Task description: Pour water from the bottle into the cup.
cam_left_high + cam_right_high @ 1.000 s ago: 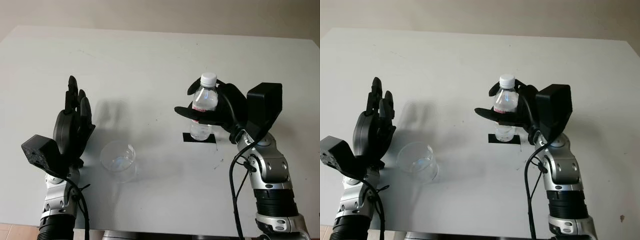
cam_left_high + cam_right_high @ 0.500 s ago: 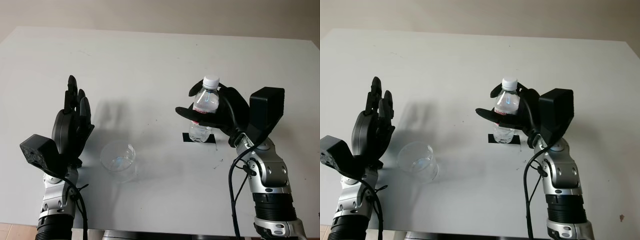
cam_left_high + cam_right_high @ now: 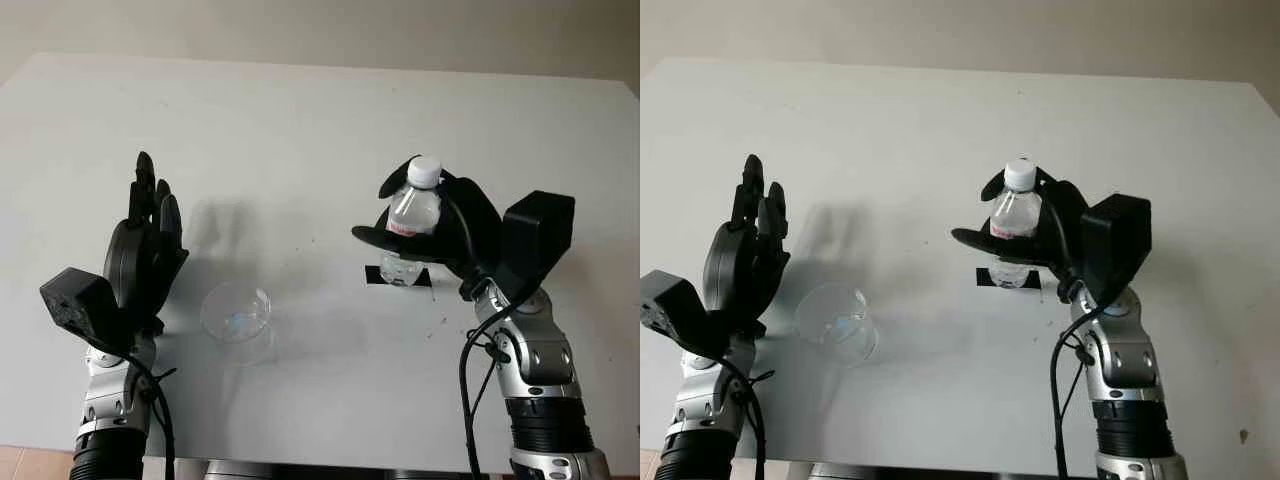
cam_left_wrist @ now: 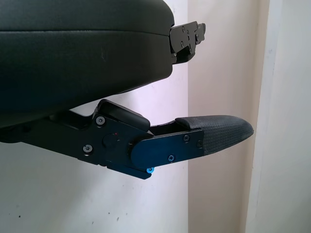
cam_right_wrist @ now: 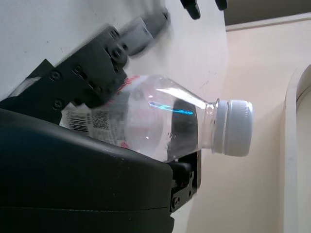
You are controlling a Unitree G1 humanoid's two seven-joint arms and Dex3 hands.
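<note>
The white bench takes most of the frame in the head views, and its far edge runs along the top of the picture, with a wall behind it. The right robot hand stands at the right of centre and is clenched around the bottle, its fingers wrapped at the label height while the white cap stays free above them. The bottle is upright or leaning only a little, and its base seems to be just above a small black mark on the bench; I cannot tell if it touches the surface. I judge that the grasp is made at the middle of the body so the neck can later tip toward the cup without a finger in the way. The cap is on, so pouring cannot start yet. The left robot hand is at the left of the frame, raised with the palm turned sideways, released and holding nothing, just beside the cup. The clear cup stands at the lower centre left, well apart from the bottle. Between the bottle and the cup the bench is bare, so there is open room for moving across.
</note>
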